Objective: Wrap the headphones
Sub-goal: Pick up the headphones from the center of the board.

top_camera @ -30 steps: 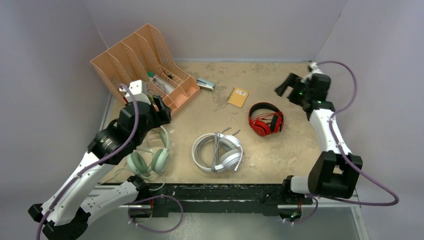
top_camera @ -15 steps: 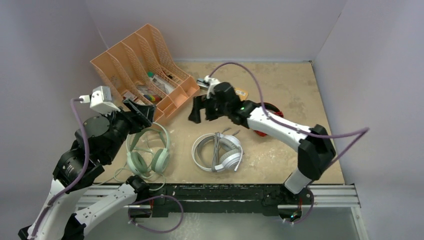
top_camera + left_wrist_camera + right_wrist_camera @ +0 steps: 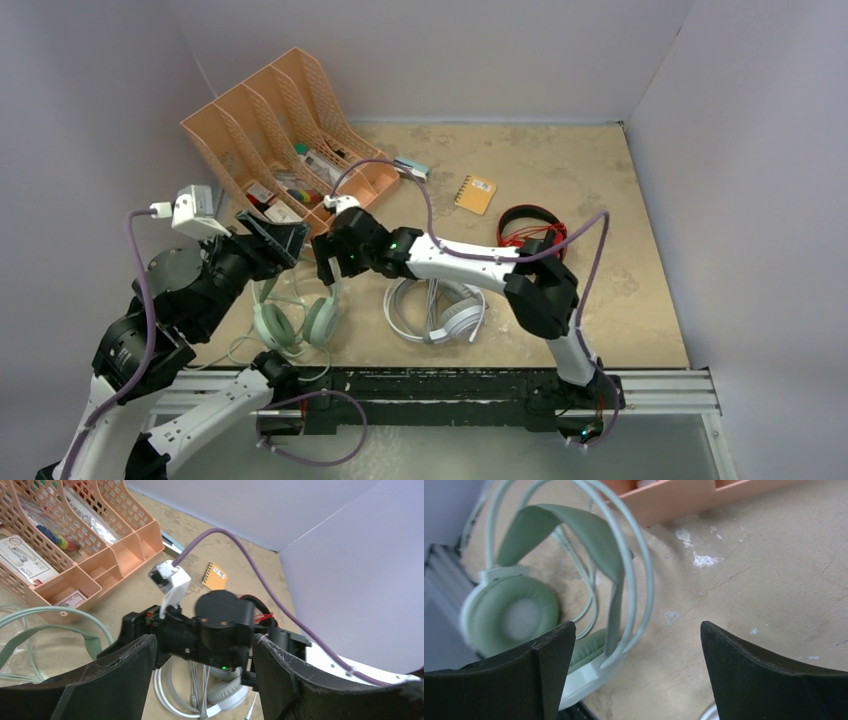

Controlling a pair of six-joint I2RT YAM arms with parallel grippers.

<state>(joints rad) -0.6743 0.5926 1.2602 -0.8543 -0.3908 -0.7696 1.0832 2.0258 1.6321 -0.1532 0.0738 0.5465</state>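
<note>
The pale mint-green headphones (image 3: 322,318) lie flat at the near left with their cord loose around them. The white headphones (image 3: 455,310) lie at the near centre with the grey cord bundled across the band. The red and black headphones (image 3: 520,215) lie right of centre, partly hidden by my right arm. My right gripper (image 3: 325,265) is open and empty above the mint headband (image 3: 574,535), with an ear cup (image 3: 519,615) by its left finger. My left gripper (image 3: 282,240) is open and empty, raised just left of the right wrist. It looks over the white headphones (image 3: 227,695).
An orange desk organizer (image 3: 280,130) with small items stands at the back left, close to both grippers. A small stapler-like object (image 3: 410,168) and an orange notebook (image 3: 475,193) lie behind the headphones. Walls close the left, back and right.
My right arm has swung from the far right corner across the table to above the mint headphones. My left arm has drawn back to the left and risen.
</note>
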